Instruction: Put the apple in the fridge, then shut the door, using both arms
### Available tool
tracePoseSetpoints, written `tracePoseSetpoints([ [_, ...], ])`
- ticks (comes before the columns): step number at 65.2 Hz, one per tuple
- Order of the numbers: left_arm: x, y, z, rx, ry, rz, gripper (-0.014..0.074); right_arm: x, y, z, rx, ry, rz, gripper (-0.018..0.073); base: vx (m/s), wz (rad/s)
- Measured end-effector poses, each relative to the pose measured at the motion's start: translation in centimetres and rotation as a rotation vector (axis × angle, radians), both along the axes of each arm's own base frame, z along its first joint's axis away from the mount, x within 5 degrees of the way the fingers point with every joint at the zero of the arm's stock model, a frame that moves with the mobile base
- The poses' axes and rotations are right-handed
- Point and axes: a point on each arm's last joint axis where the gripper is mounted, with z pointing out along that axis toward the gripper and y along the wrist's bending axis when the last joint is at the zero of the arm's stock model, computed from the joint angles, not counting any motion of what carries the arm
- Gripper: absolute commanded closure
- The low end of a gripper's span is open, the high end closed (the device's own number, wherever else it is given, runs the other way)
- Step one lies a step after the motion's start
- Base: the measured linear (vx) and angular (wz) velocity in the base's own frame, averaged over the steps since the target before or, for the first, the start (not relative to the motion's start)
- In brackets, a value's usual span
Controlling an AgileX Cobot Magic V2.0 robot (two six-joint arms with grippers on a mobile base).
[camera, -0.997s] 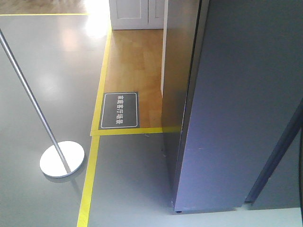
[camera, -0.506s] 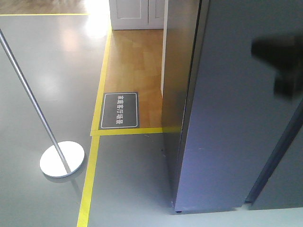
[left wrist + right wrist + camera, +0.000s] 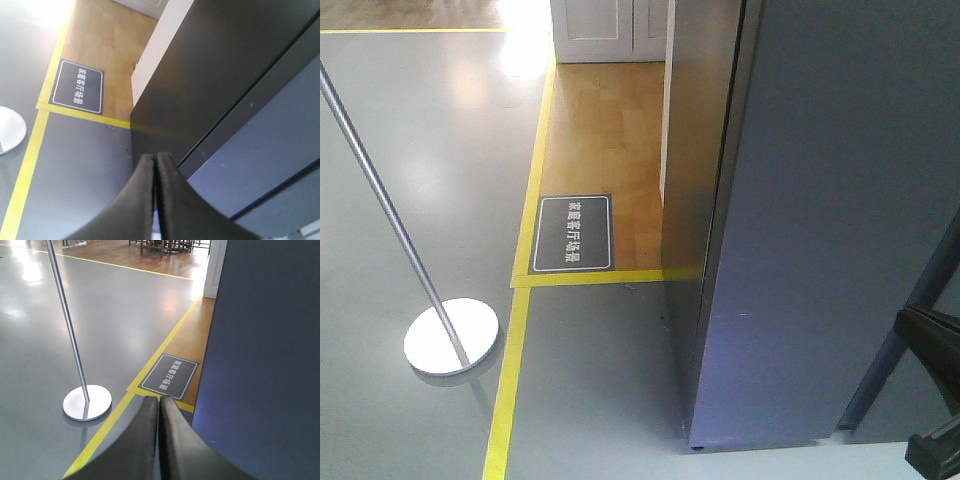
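Nowhere in any of the three views is the apple to be seen: neither gripper carries it, and it does not lie on the floor. The fridge (image 3: 820,200) fills the right side of the front view as a tall dark grey slab, and none of its white inside shows from there. Whether the broad grey face is the door or the cabinet side I cannot tell for certain; in the left wrist view a dark seam runs between two grey panels, which suggests a door edge lying close against the body. Judging from that, the apple is probably already inside and the door shut or nearly shut, but the pictures do not prove either point.

The left gripper (image 3: 155,165) has its black fingers (image 3: 142,200) pressed together with nothing between them, held near the lower corner of the fridge. The right gripper (image 3: 159,410) is likewise closed on nothing, its fingers (image 3: 175,445) touching, beside the grey face. A dark part of an arm (image 3: 935,400) shows at the lower right edge of the front view.

Around the fridge lie a grey floor, yellow floor tape (image 3: 510,370), a strip of wooden flooring with a dark floor sign (image 3: 574,233), and a metal stanchion (image 3: 450,337) on a round base, well apart to the left.
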Motion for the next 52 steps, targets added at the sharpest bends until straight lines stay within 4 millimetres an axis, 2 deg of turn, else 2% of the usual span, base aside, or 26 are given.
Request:
tracePoseSetpoints([
  [23, 0.17, -0.13, 0.63, -0.133, -0.047, 0.025, 0.0603, -0.12, 0.16, -0.11, 0.013, 0.008, 0.016, 0.0562, 0.0, 0.0],
  [52, 0.21, -0.21, 0.86, -0.204, -0.057, 0.034, 0.0603, -0.12, 0.16, -0.11, 0.013, 0.008, 0.016, 0.0562, 0.0, 0.0],
])
